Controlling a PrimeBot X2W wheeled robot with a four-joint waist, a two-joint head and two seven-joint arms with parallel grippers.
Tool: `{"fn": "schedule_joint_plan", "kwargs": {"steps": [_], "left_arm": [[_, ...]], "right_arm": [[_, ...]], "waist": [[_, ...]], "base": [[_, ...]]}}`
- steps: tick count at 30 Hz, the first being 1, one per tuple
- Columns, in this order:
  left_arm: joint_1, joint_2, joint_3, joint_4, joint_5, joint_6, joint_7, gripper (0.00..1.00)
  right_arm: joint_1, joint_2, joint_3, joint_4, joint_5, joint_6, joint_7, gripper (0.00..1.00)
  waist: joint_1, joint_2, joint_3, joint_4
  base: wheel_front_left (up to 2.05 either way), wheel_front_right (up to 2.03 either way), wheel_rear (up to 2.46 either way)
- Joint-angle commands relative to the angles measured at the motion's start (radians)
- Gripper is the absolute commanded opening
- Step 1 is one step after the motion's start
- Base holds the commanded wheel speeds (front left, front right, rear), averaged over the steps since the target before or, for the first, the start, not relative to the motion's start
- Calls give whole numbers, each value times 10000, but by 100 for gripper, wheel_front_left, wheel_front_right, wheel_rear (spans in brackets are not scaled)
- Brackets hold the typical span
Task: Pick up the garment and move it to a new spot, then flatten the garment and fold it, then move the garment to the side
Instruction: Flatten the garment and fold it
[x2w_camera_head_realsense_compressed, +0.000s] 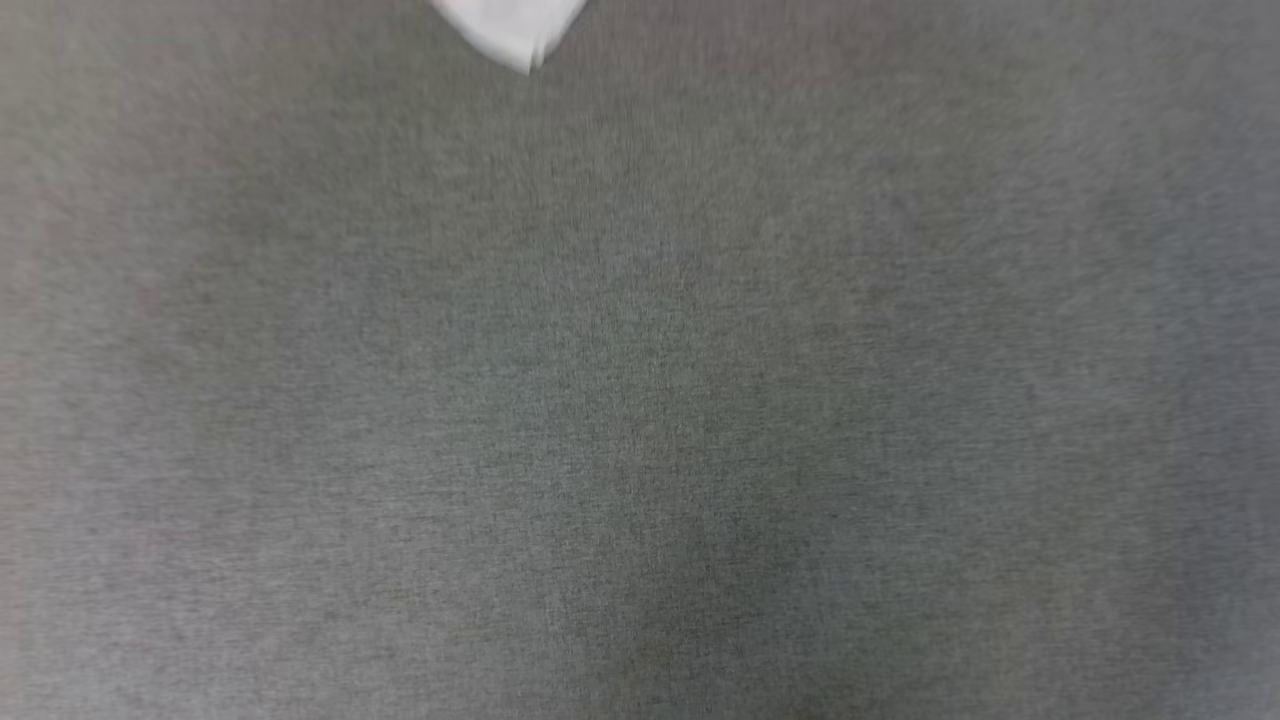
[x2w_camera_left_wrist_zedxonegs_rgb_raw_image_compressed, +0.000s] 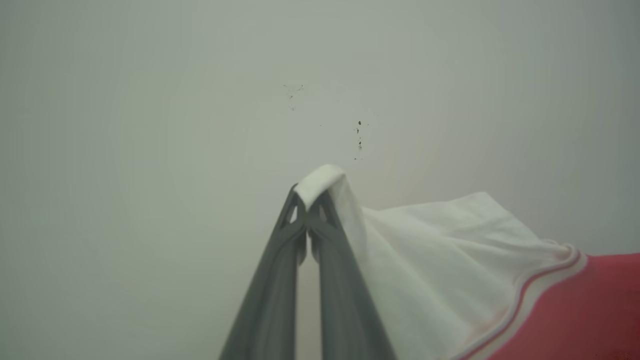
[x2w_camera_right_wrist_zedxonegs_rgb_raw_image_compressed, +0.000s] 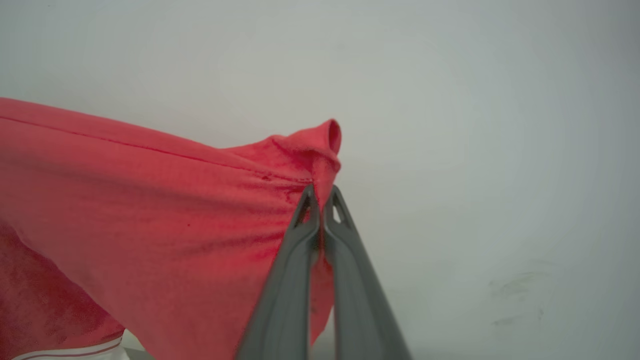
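Stretching across the head view, a grey woven fabric surface (x2w_camera_head_realsense_compressed: 640, 400) has a white cloth corner (x2w_camera_head_realsense_compressed: 515, 30) poking in at its top edge. The bright red soft jersey T-shirt with white sleeves and red-white stripe trim (x2w_camera_left_wrist_zedxonegs_rgb_raw_image_compressed: 450, 260) is gripped at two places. The left gripper (x2w_camera_left_wrist_zedxonegs_rgb_raw_image_compressed: 308, 200) presses its long dark fingers together on a folded white sleeve edge, the cloth falling to that view's right. The right gripper (x2w_camera_right_wrist_zedxonegs_rgb_raw_image_compressed: 321, 196) pinches a red hem, the cloth spreading to that view's left.
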Motion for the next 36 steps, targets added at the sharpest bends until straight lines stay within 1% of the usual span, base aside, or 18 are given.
{"fn": "schedule_joint_plan", "kwargs": {"steps": [1,6,10,15,19,21,23,26,29,32,33,36], "left_arm": [[-208,49,0,89,47,-25,-56,0],[-927,7,22,444,29,-166,-128,0],[-791,-6,77,894,-68,-272,-351,0],[-540,28,13,1502,-137,-495,-566,0],[-218,-124,-1,1969,-327,-705,-725,0],[47,-121,-101,2164,-360,-827,-745,0],[501,-101,-210,2354,-450,-914,-817,0],[992,-84,-314,2402,-669,-1016,-773,0],[2155,-69,-391,2432,-1021,-1059,-843,0],[3313,28,-442,2183,-1423,-1075,-885,0],[3313,28,-442,2183,-1423,-1075,-885,0],[4900,222,-518,1838,-1780,-1068,-892,0]], "right_arm": [[-241,-16,-12,27,-106,-14,-44,0],[-996,-34,176,79,-195,-14,-156,0],[-1194,91,423,273,-70,-14,-255,0],[-1131,116,917,643,188,-14,-313,0],[-810,-47,1389,938,541,-14,-328,0],[-557,-63,1683,994,739,-12,-390,0],[-70,-74,1942,1118,1005,-12,-496,0],[481,-262,2242,1081,1412,-14,-496,0],[1554,-325,2632,1073,1836,-12,-681,0],[2489,-555,2956,877,2242,-14,-812,0],[2489,-555,2956,877,2242,-14,-812,0],[3707,-713,3248,675,2670,-15,-851,0]], "waist": [[-1,0,695,35],[-1,0,1572,114],[-1,0,1995,128],[-1,0,2171,189],[-1,0,2052,291],[-1,0,1872,312],[-1,0,1437,311],[-1,0,1028,350],[-1,0,239,375],[-1,0,-524,394],[-1,0,-524,394],[-1,0,-1292,404]], "base": [[0,0,0],[0,0,0],[0,0,0],[0,0,0],[0,0,0],[0,0,0],[0,0,0],[0,0,0],[0,0,0],[0,0,0],[0,0,0],[0,0,0]]}}
